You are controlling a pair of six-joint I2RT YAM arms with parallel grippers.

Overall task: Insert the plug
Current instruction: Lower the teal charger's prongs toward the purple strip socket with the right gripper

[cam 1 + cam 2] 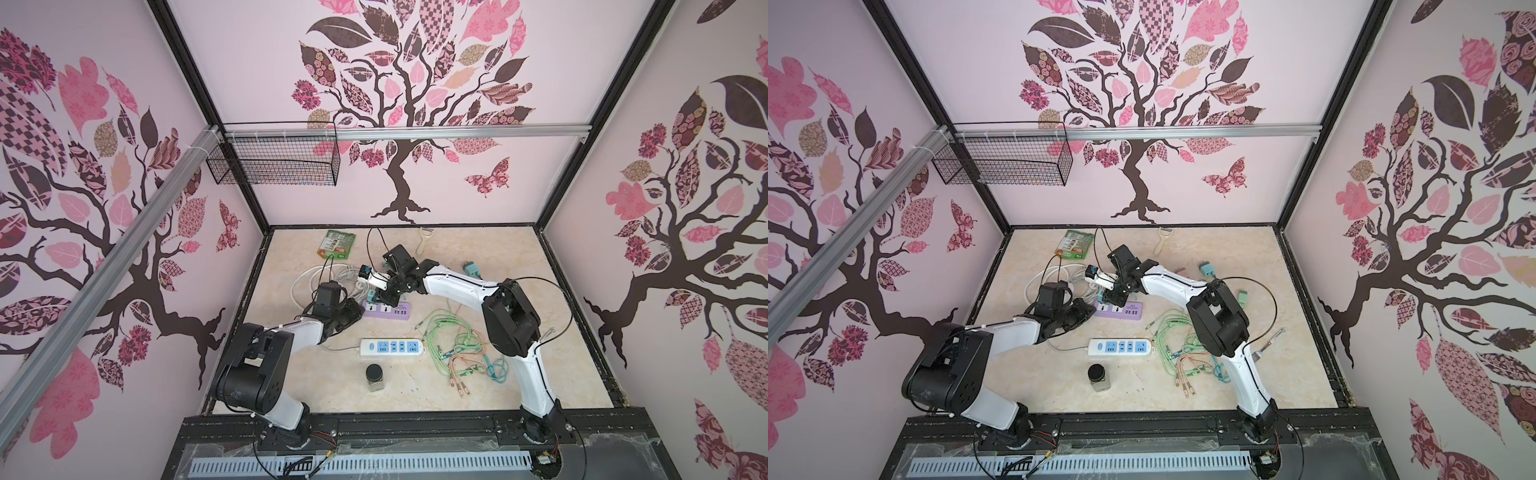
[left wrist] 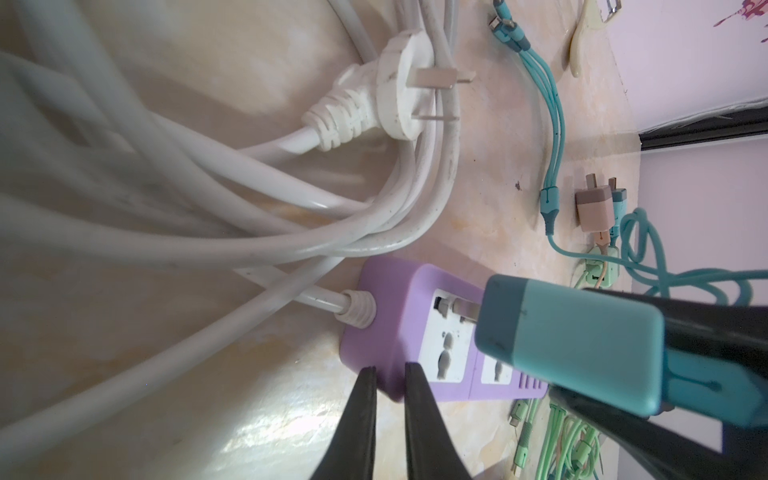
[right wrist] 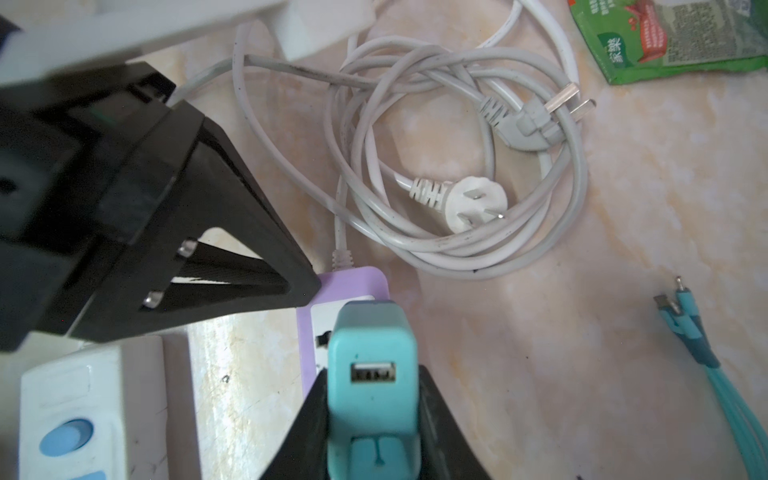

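**Right gripper** point(image 3: 372, 374): jaws clamped on the teal plug point(image 3: 372, 340), a USB charger block gripped by its two flat sides, with its port facing the wrist camera. Ahead of these jaws the plug's prongs reach the end socket of the purple power strip point(image 2: 386, 316). Whether they have entered the slots cannot be told.

**Left gripper** point(image 2: 389, 370): jaws drawn together to a sliver and holding a corner of the purple strip, with the tips at the strip's cord end, just beside the right jaws.

**Beyond both pairs of jaws:** coiled white cords point(image 3: 457, 249) carry a white plug point(image 3: 473, 203) and a grey plug point(image 3: 536, 120). The nearest loops lie against the strip's cord end.

**On the base side of the jaws:** a white power strip point(image 1: 390, 347), making two strips in all.

**Loose adapters, three:** a beige adapter point(image 2: 594, 208), a teal adapter point(image 1: 471, 268) and a pale green adapter point(image 2: 602, 270).

**Under the right arm:** a cable tangle point(image 1: 457, 345) of green, orange and teal leads.

**Single items:** one black-lidded jar point(image 1: 375, 376), one green packet point(image 1: 338, 245) and one peeler point(image 1: 424, 239).

**Surface:** a beige marbled table point(image 1: 561, 353).

**Enclosure:** pale pink walls point(image 1: 478, 208) with tree decals. One wire basket point(image 1: 282, 162) hangs from the back rail.
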